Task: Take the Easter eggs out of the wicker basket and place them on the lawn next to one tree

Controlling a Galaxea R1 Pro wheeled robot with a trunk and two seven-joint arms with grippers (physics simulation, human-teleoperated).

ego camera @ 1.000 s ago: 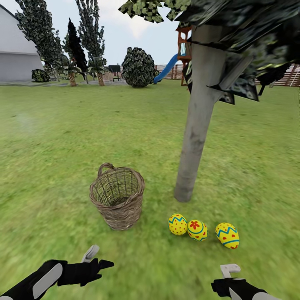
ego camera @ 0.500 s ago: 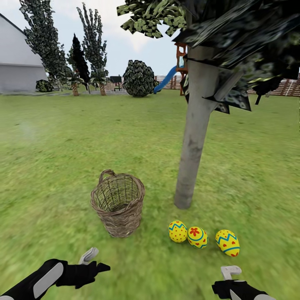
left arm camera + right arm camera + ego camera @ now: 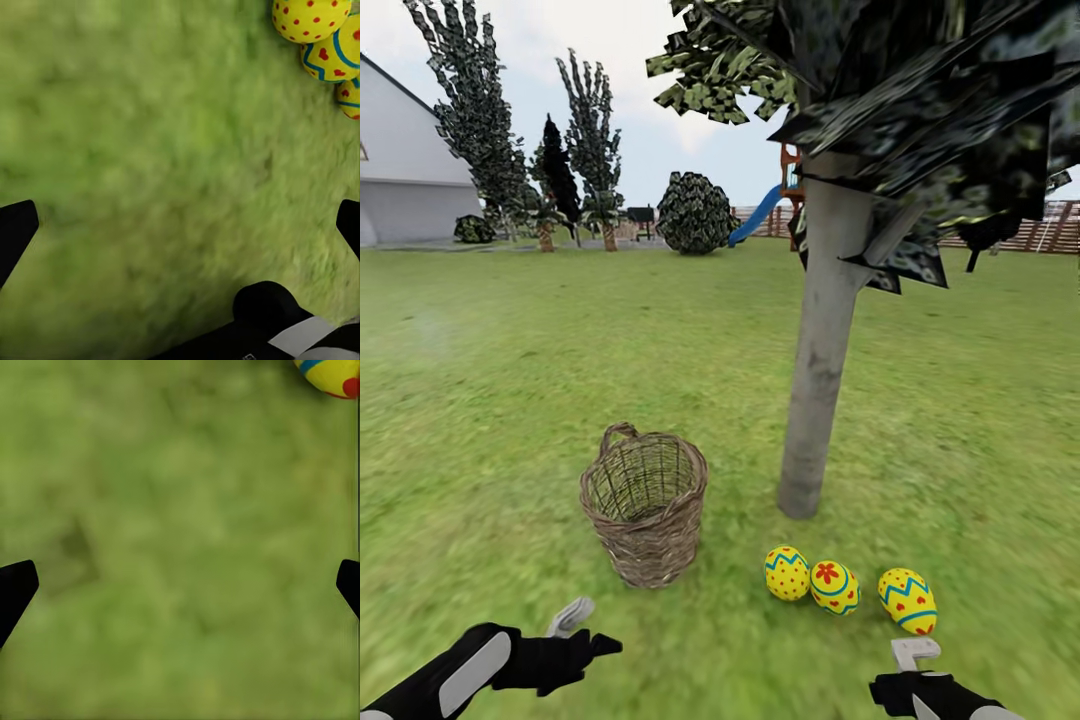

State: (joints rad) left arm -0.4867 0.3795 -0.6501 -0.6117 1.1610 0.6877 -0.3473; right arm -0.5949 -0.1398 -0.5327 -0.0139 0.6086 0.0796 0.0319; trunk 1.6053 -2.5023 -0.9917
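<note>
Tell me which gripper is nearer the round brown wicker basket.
Left. The left gripper hovers over grass just in front of the round brown wicker basket; the right gripper is well off to its side, in front of the eggs.

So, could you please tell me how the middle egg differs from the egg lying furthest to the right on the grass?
The middle egg carries a red flower, while the rightmost egg shows a blue zigzag over red marks. The middle egg touches the left egg; the rightmost egg lies apart, with grass between. The rightmost egg also looks tilted and lies nearer the right hand. Both are yellow and rest on the lawn near the tree.
</note>
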